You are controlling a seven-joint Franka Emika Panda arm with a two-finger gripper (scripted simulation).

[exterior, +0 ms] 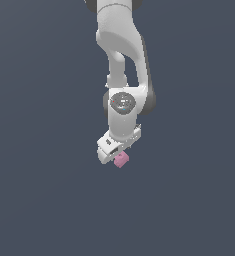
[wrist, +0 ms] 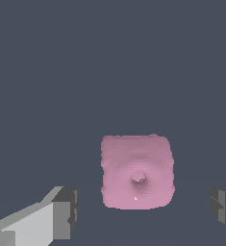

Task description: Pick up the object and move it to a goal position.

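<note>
Pink object (wrist: 137, 172): being straddled by the gripper (wrist: 145, 209), whose jaws are being held wide with clear gaps on both sides (no grasp is judged made yet; lift and carry to a goal, none being shown, remain). In the exterior view it is lying just below the gripper (exterior: 114, 156), slightly toward that view's right; being near-square, no long axis can be told, and its dimpled face is being presented to the wrist camera.

White arm vertical, wrist down, gripper (wrist: 145, 211) jaws wide apart.

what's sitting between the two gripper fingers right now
The wrist view shows the pink block between the two fingers, with bare gaps on both sides, so neither touches it. The gripper is open.
</note>
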